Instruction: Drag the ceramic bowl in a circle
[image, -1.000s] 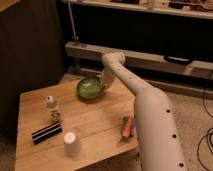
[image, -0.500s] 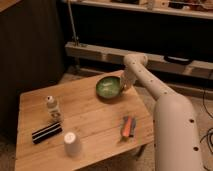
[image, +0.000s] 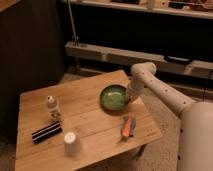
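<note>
The ceramic bowl (image: 114, 97) is a shallow glossy green dish sitting on the wooden table (image: 85, 115), near its right edge. My white arm comes in from the lower right and bends down to the bowl's right rim. The gripper (image: 131, 96) is at that rim, shut on the bowl's edge; its fingertips are mostly hidden by the wrist.
A small white bottle (image: 52, 108) stands at the left of the table, a black flat bar (image: 46, 132) lies in front of it, and a white upturned cup (image: 71, 143) stands near the front edge. An orange and grey tool (image: 127, 126) lies just below the bowl. Shelving runs behind.
The bowl has travelled rightward and toward the front across the table with the gripper on its rim. The arm has swung to the right with it.
</note>
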